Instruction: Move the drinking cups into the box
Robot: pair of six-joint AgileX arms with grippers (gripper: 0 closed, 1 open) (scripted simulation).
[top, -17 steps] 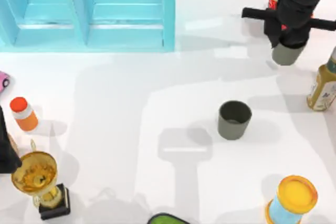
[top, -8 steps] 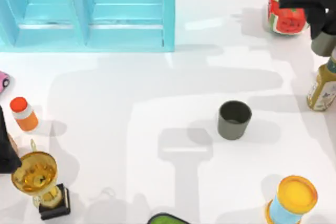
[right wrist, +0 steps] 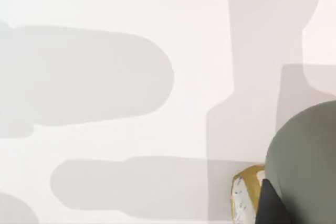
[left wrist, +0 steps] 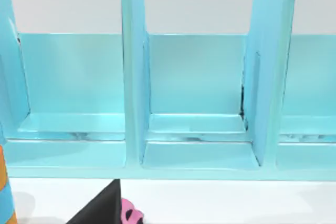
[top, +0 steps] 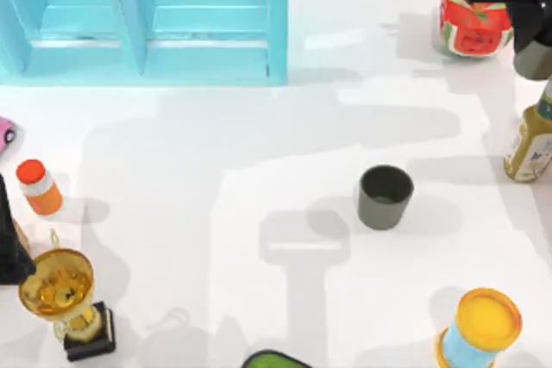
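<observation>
Cups: two; one (top: 385,196) stands mid-table, one (top: 535,59) clamped in my right gripper (top: 531,36). Box (top: 278,19) compartments bare.

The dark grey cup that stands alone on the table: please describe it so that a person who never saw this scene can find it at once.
Start at the big turquoise box at the table's far left, then look toward the open white middle, a little right of centre. There the dark grey cup stands upright and alone. It is plain, matte and handleless, unlike the blue can with its yellow lid nearer the front edge and the yellow-labelled bottle to its right.
</observation>
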